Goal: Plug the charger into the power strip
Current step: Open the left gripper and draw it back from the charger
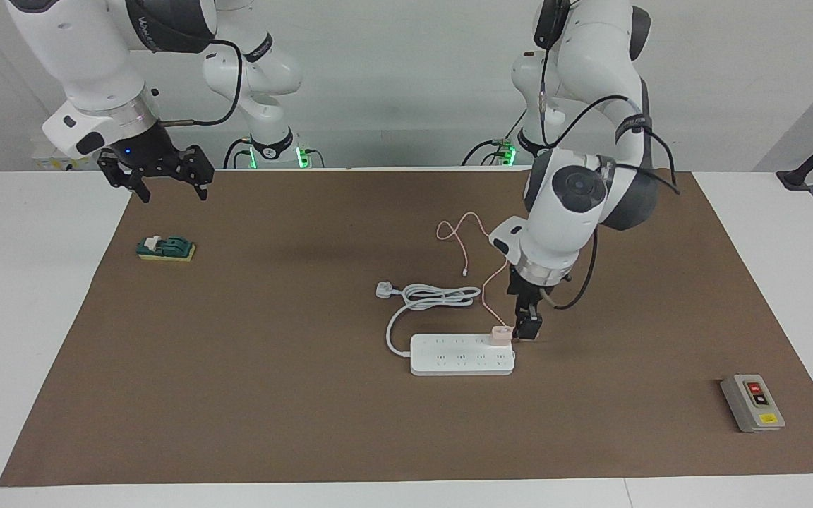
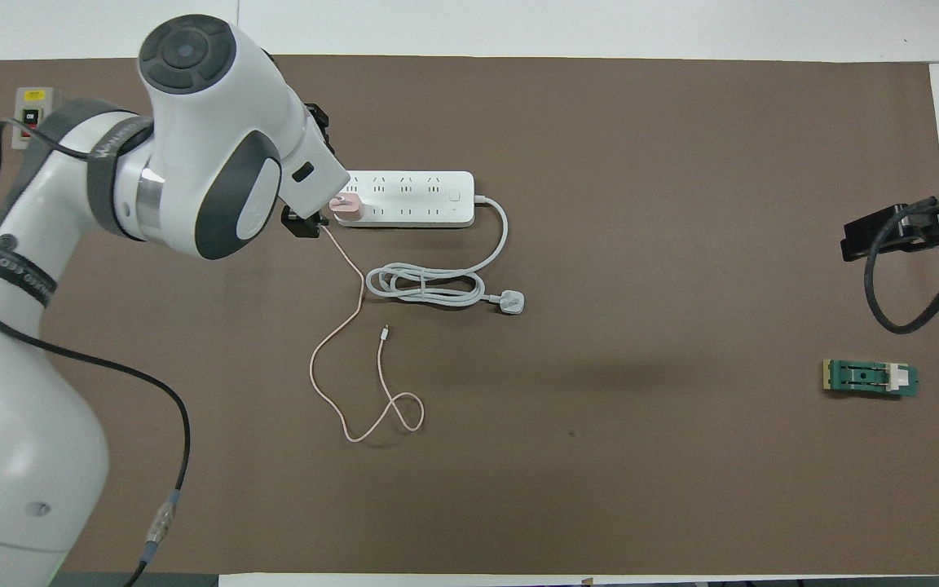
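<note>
The white power strip (image 1: 449, 356) (image 2: 421, 196) lies flat on the brown mat. The small pink charger (image 1: 500, 333) (image 2: 346, 209) stands on it, at the end toward the left arm's end of the table, in the row nearer to the robots. Its thin pink cable (image 1: 459, 233) (image 2: 355, 326) loops over the mat toward the robots. My left gripper (image 1: 528, 331) hangs over the mat just off that end of the strip, beside the charger and apart from it, holding nothing. My right gripper (image 1: 173, 196) waits open high over the mat's edge at the right arm's end.
The strip's thick white cord is coiled beside it, ending in a white plug (image 1: 384, 289) (image 2: 510, 303). A grey box with red and black buttons (image 1: 752, 402) sits at the left arm's end, farther from the robots. A small green part (image 1: 165, 248) (image 2: 870, 378) lies on the mat at the right arm's end.
</note>
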